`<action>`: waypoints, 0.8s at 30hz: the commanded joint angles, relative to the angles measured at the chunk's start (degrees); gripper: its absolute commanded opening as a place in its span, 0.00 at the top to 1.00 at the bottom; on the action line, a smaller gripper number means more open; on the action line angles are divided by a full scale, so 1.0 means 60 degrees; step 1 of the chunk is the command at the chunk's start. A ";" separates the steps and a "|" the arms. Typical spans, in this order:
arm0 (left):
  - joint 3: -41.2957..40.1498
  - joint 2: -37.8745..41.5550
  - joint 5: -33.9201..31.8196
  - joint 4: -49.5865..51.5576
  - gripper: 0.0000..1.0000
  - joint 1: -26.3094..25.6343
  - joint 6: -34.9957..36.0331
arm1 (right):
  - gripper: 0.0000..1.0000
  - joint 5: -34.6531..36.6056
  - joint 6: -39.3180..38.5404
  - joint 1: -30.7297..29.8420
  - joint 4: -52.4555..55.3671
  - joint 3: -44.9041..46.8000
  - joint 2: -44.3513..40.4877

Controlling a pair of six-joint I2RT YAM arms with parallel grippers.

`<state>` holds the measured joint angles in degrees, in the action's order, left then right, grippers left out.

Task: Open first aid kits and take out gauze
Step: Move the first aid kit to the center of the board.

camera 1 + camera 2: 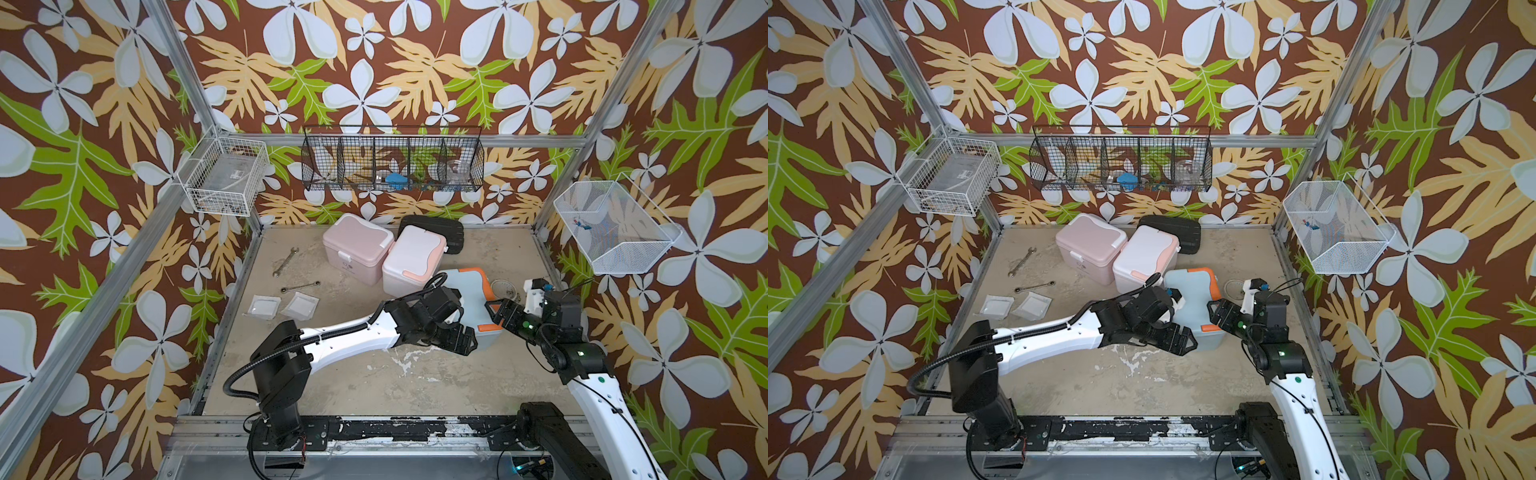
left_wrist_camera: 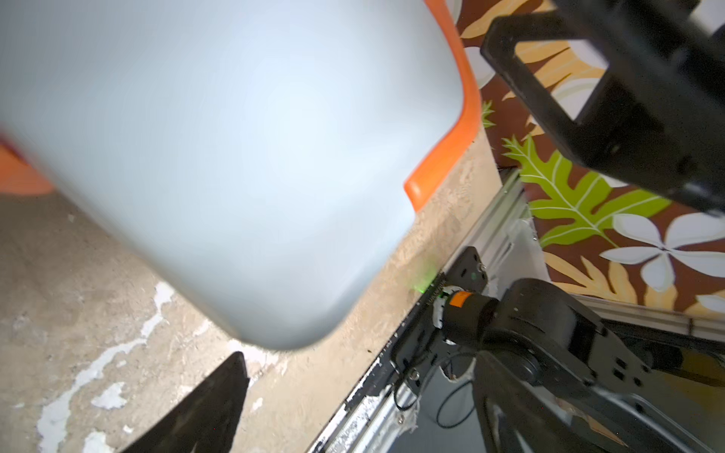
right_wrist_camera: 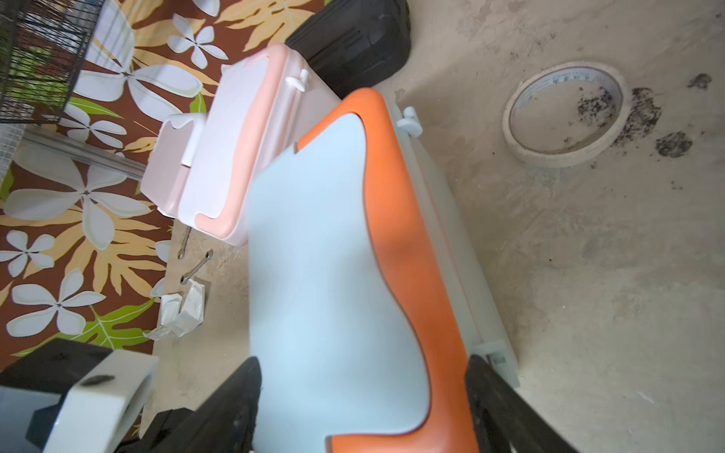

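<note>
Right wrist view: light-blue rounded plastic first aid kit [image 3: 321, 274], centre frame.
Rigid, slick, likely light; brace body, lift orange front latch [image 1: 488, 327]. Right gripper [image 3: 363, 361] astride kit, grip unclear; left gripper [image 1: 465, 340] spread wide, empty.

You're looking into a lab test cell, not a home: aluminium frame posts [image 1: 183, 62] hold flower-print walls [image 1: 374, 62] around a scuffed worktop [image 1: 374, 382]. Wire baskets [image 1: 392, 162] hang on those walls, and two robot arms [image 1: 353, 334] are bolted to a rail [image 1: 374, 430] at the front.
</note>
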<state>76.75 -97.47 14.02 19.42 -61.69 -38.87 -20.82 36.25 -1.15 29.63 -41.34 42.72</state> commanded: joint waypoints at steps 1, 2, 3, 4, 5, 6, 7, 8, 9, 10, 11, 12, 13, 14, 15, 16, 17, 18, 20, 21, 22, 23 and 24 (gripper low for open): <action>-0.0309 0.0577 -0.0360 -0.0518 0.08 0.0062 -0.0131 | 0.18 0.0289 -0.0025 -0.0022 0.0178 -0.0136 0.0436; -0.0311 0.0683 -0.0512 -0.0352 0.07 0.0140 -0.0063 | 0.18 0.0260 -0.0174 -0.0027 0.0066 -0.0168 0.0722; -0.0324 0.0742 -0.0576 -0.0206 0.07 0.0233 -0.0010 | 0.18 0.0257 -0.0262 -0.0022 0.0008 -0.0258 0.1026; -0.0355 0.0775 -0.0554 -0.0141 0.06 0.0423 0.0038 | 0.18 0.0238 -0.0393 -0.0024 -0.0062 -0.0409 0.1315; -0.0384 0.0775 -0.0514 -0.0085 0.06 0.0617 0.0089 | 0.18 0.0189 -0.0530 -0.0021 -0.0200 -0.0553 0.1590; -0.0376 0.0749 -0.0493 -0.0052 0.06 0.0790 0.0131 | 0.18 0.0185 -0.0604 -0.0023 -0.0285 -0.0687 0.1770; -0.0356 0.0673 -0.0451 -0.0062 0.05 0.0992 0.0213 | 0.18 0.0216 -0.0695 -0.0021 -0.0402 -0.0825 0.1989; -0.0257 0.0540 -0.0425 -0.0039 0.05 0.1121 0.0267 | 0.18 0.0225 -0.0808 -0.0027 -0.0503 -0.0939 0.2198; -0.0062 0.0337 -0.0369 0.0022 0.05 0.1271 0.0361 | 0.18 0.0293 -0.0890 -0.0021 -0.0561 -0.1046 0.2442; 0.0125 0.0107 -0.0301 0.0030 0.04 0.1348 0.0473 | 0.18 0.0349 -0.0990 -0.0015 -0.0589 -0.1166 0.2703; 0.0338 -0.0121 -0.0273 0.0016 0.04 0.1385 0.0545 | 0.18 0.0356 -0.1100 -0.0027 -0.0616 -0.1254 0.2927; 0.0626 -0.0416 -0.0221 0.0071 0.04 0.1410 0.0619 | 0.18 0.0350 -0.1202 -0.0027 -0.0631 -0.1331 0.3161; 0.0913 -0.0719 -0.0132 0.0113 0.04 0.1405 0.0694 | 0.18 0.0330 -0.1323 -0.0026 -0.0608 -0.1410 0.3372; 0.1115 -0.0932 -0.0069 0.0106 0.04 0.1408 0.0738 | 0.18 0.0275 -0.1440 -0.0020 -0.0547 -0.1489 0.3544; 0.1294 -0.1177 -0.0052 0.0117 0.04 0.1419 0.0775 | 0.18 0.0249 -0.1534 -0.0014 -0.0473 -0.1531 0.3689; 0.1427 -0.1366 -0.0024 0.0092 0.04 0.1406 0.0818 | 0.18 0.0234 -0.1563 -0.0015 -0.0437 -0.1532 0.3754; 0.1474 -0.1490 0.0031 0.0060 0.05 0.1414 0.0838 | 0.18 0.0170 -0.1609 -0.0024 -0.0424 -0.1484 0.3756; 0.1468 -0.1562 0.0143 0.0001 0.05 0.1418 0.0825 | 0.18 0.0014 -0.1673 -0.0040 -0.0458 -0.1377 0.3710; 0.1321 -0.1585 0.0478 -0.0185 0.05 0.1404 0.0732 | 0.18 -0.0288 -0.1733 -0.0043 -0.0409 -0.1161 0.3558; 0.1205 -0.1529 0.0633 -0.0285 0.06 0.1361 0.0673 | 0.18 -0.0409 -0.1752 -0.0042 -0.0323 -0.1036 0.3440; 0.1077 -0.1434 0.0704 -0.0364 0.06 0.1298 0.0627 | 0.18 -0.0479 -0.1770 -0.0086 -0.0252 -0.0906 0.3222; 0.0964 -0.1337 0.0709 -0.0405 0.06 0.1235 0.0600 | 0.18 -0.0523 -0.1756 -0.0134 -0.0198 -0.0795 0.3038; 0.0808 -0.1203 0.0734 -0.0458 0.06 0.1144 0.0546 | 0.18 -0.0592 -0.1735 -0.0206 -0.0153 -0.0624 0.2763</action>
<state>82.70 -105.97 16.34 18.15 -53.91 -35.42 -21.43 26.68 -1.76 27.68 -46.19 61.52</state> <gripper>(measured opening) 0.943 0.823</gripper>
